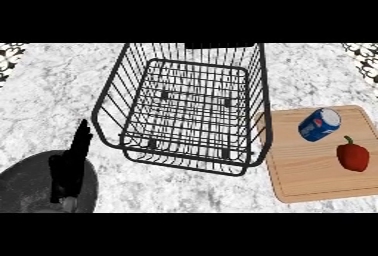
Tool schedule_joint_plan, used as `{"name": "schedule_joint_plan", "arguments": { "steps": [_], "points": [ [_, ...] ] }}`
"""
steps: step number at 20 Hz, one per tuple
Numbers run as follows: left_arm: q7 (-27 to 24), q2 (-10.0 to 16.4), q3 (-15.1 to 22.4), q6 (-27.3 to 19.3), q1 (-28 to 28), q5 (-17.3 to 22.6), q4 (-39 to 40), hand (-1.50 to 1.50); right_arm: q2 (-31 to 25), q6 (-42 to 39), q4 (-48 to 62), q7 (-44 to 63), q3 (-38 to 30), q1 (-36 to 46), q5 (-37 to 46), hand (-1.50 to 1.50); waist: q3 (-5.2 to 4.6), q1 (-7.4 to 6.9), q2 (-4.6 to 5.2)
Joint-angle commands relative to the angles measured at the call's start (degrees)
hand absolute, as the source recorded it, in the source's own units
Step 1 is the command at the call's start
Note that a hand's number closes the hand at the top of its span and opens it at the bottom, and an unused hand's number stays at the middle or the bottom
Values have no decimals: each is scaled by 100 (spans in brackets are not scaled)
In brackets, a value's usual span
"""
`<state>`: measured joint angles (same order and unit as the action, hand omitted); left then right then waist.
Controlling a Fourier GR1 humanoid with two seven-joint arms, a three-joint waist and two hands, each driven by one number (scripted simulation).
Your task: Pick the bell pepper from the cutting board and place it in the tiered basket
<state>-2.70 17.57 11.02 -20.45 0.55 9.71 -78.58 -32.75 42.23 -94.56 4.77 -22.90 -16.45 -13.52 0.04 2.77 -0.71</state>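
Left robot hand (72,160) rests at lower left, fingers straight, holding nothing; no right robot hand shows. Bell pepper (354,156) lies untouched on the cutting board (310,175), near a blue can (320,124). Pick not begun; next move calls for a reach to the pepper, beside the tiered basket (114,100).

Seeing a red bell pepper (354,156) lying on the wooden cutting board (310,177), stem pointing away, right of the black wire tiered basket (118,107).
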Motion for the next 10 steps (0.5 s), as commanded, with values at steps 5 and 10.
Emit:
{"name": "schedule_joint_plan", "arguments": {
  "steps": [5,10],
  "points": [
    [177,-228,338,75,200,-66,-5,0,-1373,-679,-890,2394,1042,-1475,834,-150,-72,-239,124],
    [231,-262,417,50,103,-204,123,0,-2410,-759,-1294,4213,1274,-1657,1605,-150,-65,-400,169]
  ]
}}
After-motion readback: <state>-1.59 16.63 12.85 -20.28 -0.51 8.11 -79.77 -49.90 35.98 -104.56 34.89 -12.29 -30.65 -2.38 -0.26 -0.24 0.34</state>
